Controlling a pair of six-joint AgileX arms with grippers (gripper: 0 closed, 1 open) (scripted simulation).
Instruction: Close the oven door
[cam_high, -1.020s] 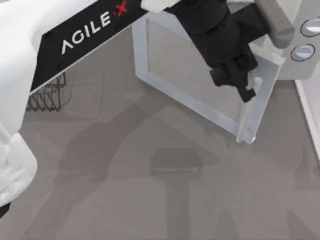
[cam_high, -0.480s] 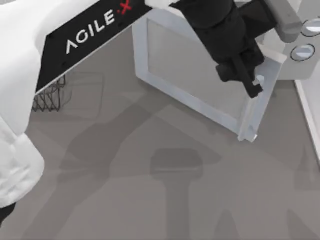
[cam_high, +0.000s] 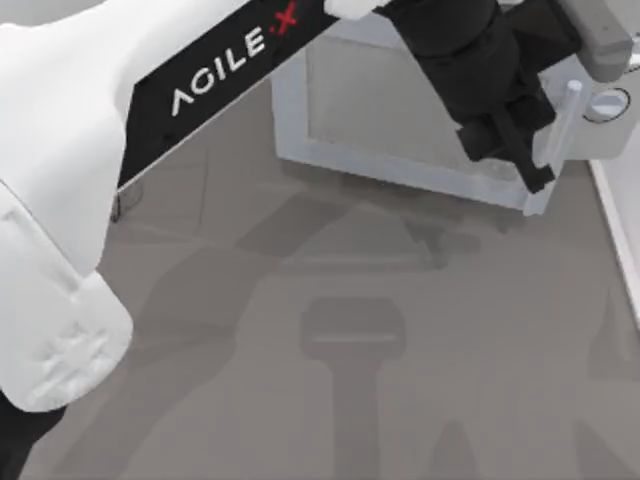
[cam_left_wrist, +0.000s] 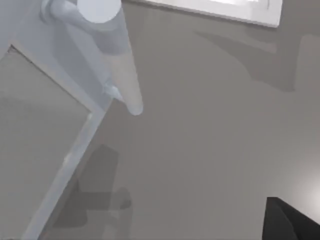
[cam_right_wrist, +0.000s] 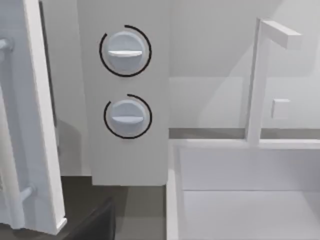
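The left gripper (cam_high: 535, 165), whose grip I cannot tell, keeps pushing beside the bar handle (cam_high: 558, 125), and the oven door (cam_high: 400, 110) has swung nearly shut.

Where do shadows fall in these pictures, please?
Top view: soft arm shadows cross the grey table below the door and left gripper. Left wrist view: a blocky shadow lies on the table beside the door's edge. Right wrist view: evenly lit knobs, faint shading.
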